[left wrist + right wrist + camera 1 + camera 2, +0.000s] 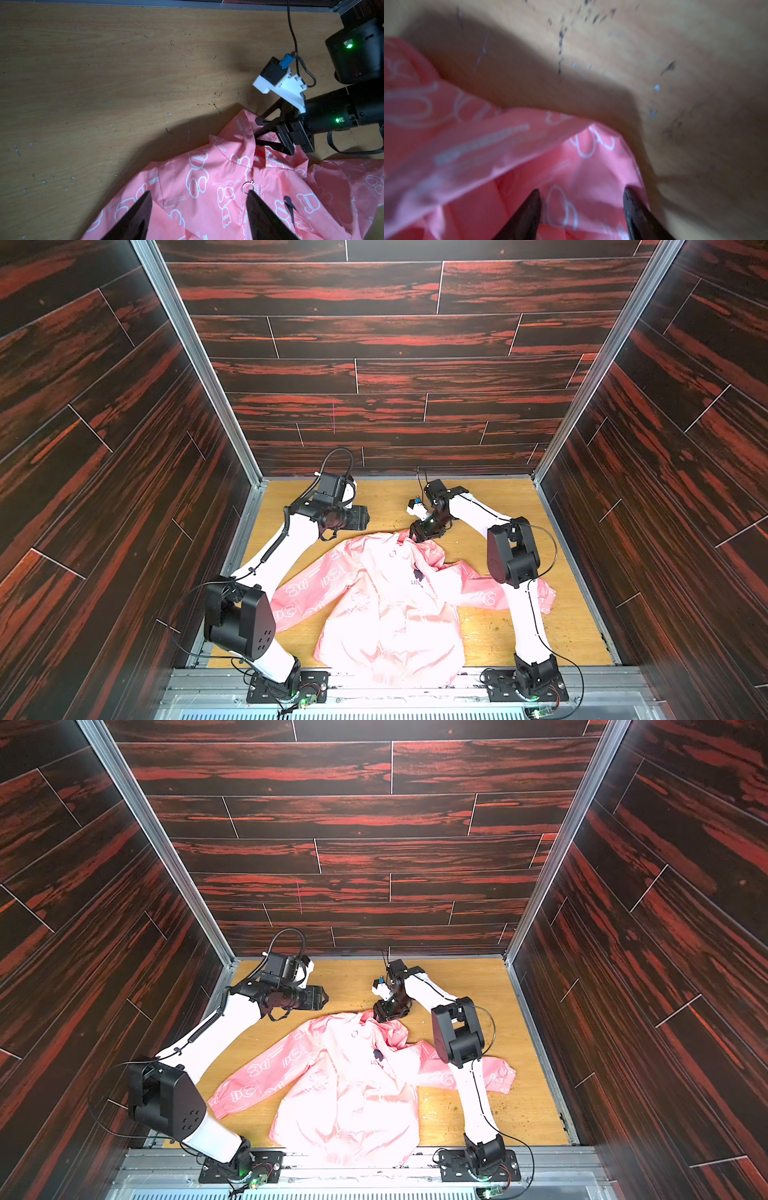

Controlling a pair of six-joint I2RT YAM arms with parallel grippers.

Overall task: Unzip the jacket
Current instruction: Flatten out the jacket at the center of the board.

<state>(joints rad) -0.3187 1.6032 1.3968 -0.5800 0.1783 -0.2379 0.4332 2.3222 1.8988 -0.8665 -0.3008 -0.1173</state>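
Note:
The pink jacket [386, 605] [345, 1094] lies front up on the wooden table, collar toward the back wall and sleeves spread. Its ring-shaped zipper pull [247, 188] [392, 553] rests just below the collar. My left gripper [198, 194] [363, 519] hovers open above the jacket's upper chest, with both fingertips well above the ring and nothing held. My right gripper [256, 132] [415, 536] [581, 193] is open at the collar's edge, with pink fabric [508, 155] lying between and under its fingers.
Dark wood-patterned walls enclose the table [374, 497] on three sides. A metal rail [415, 680] runs along the front, and the jacket's hem hangs over it. Crumbs dot the table at the right [494, 628]. The right arm's lower link crosses over the jacket's right sleeve [544, 593].

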